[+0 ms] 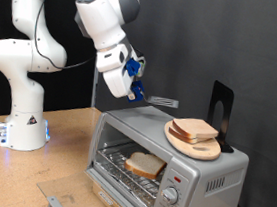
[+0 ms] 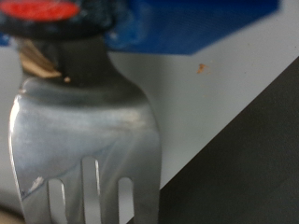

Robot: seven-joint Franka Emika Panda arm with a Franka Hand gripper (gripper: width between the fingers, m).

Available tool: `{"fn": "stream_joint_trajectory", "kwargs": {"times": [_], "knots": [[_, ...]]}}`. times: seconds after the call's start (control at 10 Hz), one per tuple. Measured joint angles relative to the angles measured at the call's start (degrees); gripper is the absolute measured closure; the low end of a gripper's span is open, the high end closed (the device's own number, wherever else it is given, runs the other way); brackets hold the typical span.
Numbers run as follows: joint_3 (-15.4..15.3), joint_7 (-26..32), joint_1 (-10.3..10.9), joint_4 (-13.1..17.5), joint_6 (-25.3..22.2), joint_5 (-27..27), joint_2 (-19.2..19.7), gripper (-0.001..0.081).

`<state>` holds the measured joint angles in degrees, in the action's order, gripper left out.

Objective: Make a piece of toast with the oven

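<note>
The silver oven (image 1: 216, 173) stands at the exterior view's lower middle, and its glass door looks folded down. A piece of toast (image 1: 145, 165), pale with a tan crust, lies on the wire rack inside. Above the oven's top, on the exterior view's left, my gripper (image 1: 131, 78) is shut on the dark handle of a metal spatula (image 1: 164, 102). The blade points toward the wooden board. In the wrist view the slotted spatula blade (image 2: 84, 140) fills the picture under the dark handle (image 2: 187, 23). A blue finger of my gripper shows along the top there.
A round wooden board (image 1: 206, 148) with more bread (image 1: 194, 130) rests on the oven's top. A black stand (image 1: 220, 105) rises behind it. Two knobs (image 1: 169, 197) sit on the oven's front. The arm's white base (image 1: 24, 121) stands at the exterior view's left.
</note>
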<state>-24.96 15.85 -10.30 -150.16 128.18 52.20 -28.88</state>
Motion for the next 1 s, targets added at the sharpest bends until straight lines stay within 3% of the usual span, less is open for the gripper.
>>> {"fn": "stream_joint_trajectory", "kwargs": {"times": [0.4,0.5,0.6,0.7,0.8,1.0], "knots": [[-4.2,-2.1,0.0,-1.3,4.9,0.3,3.4,0.0366],[-4.5,-2.1,0.0,-1.5,6.0,0.6,4.3,0.0289],[-4.6,-2.1,0.0,-1.3,6.5,1.2,4.6,0.0289],[-4.6,-2.0,0.0,-1.3,6.8,2.0,4.7,0.0105],[-4.6,-1.2,0.0,-1.3,7.3,3.1,4.7,0.0031],[-4.6,1.8,0.1,-1.7,8.8,6.2,4.7,0.0006]]}}
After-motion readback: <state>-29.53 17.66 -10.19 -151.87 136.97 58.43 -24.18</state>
